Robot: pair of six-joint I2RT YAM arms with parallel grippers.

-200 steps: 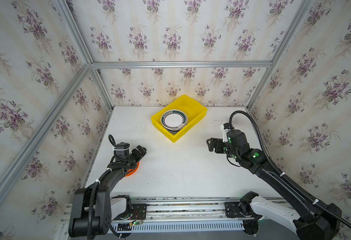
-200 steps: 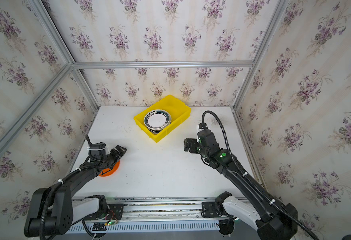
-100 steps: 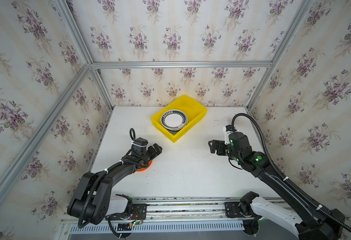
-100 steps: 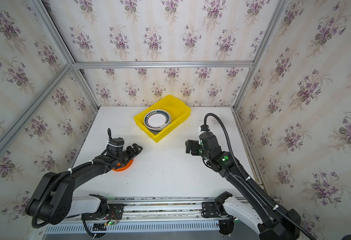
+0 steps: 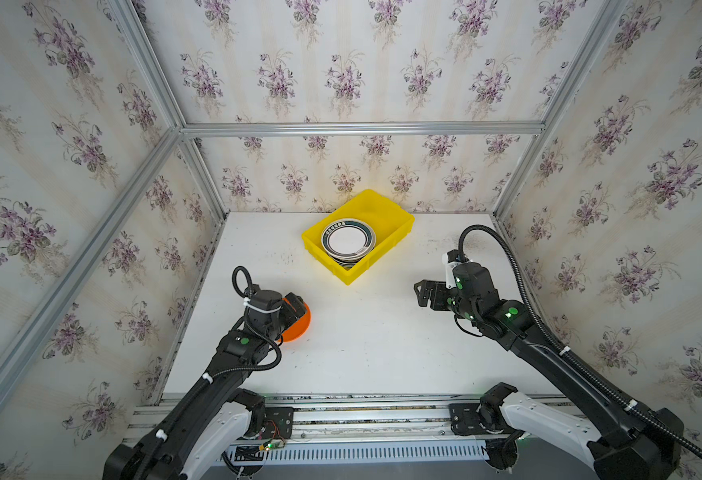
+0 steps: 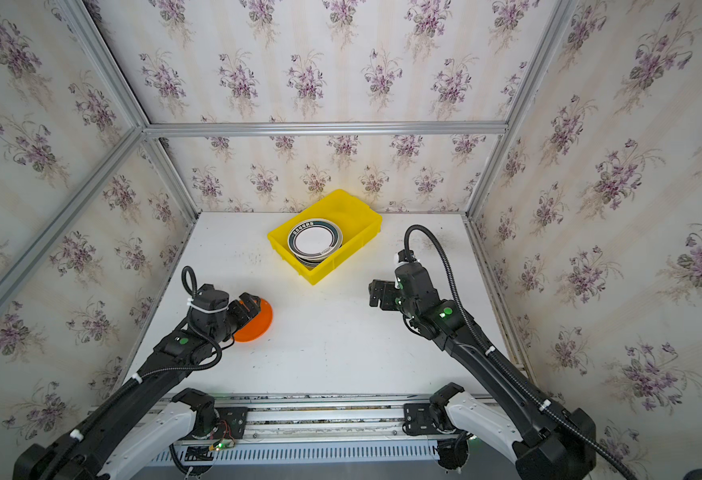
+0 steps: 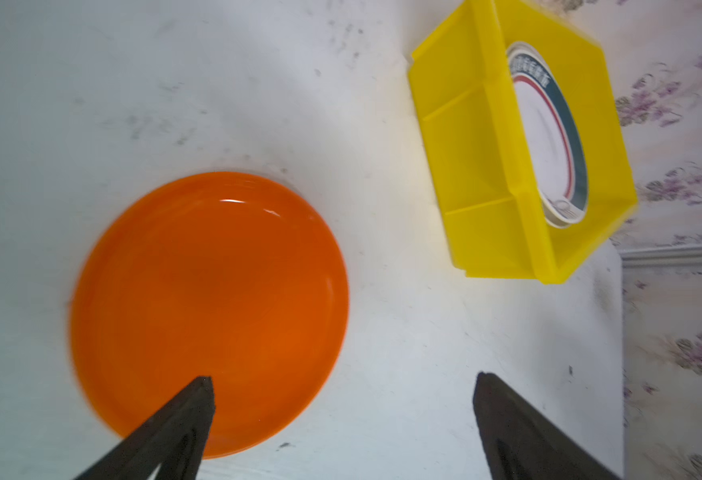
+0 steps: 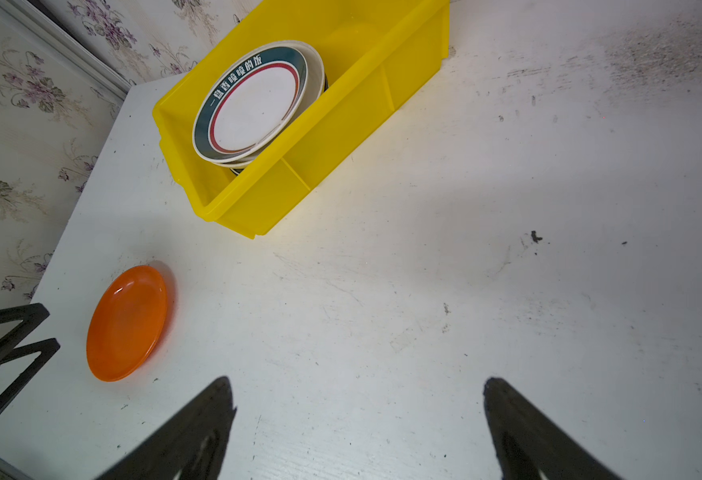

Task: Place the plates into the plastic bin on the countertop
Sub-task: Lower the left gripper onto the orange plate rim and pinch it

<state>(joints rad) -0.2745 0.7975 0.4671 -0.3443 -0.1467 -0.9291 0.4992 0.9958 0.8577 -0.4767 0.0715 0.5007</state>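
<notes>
An orange plate [image 5: 298,323] [image 6: 258,322] lies flat on the white countertop [image 5: 382,345], left of the middle. My left gripper [image 5: 293,302] [image 7: 343,380] hovers open at its near edge. One finger is over the plate [image 7: 208,307], the other over bare countertop. The yellow plastic bin [image 5: 353,272] [image 6: 322,270] stands at the back middle, with a stack of plates [image 5: 347,243] [image 8: 253,108] in it, a white one with a dark green rim on top. My right gripper [image 5: 422,291] [image 8: 357,384] stands open over bare countertop on the right, holding nothing.
Wallpapered walls with aluminium framing [image 5: 357,128] close in the back and both sides. A metal rail [image 5: 362,415] runs along the front edge. Dark scuffs mark the countertop's far right corner [image 8: 653,54]. The far end of the bin [image 8: 366,37] holds no plates.
My left arm has swung right and away from the front, and the orange plate has slid that way with it. The right gripper drew back a little and opened slightly wider.
</notes>
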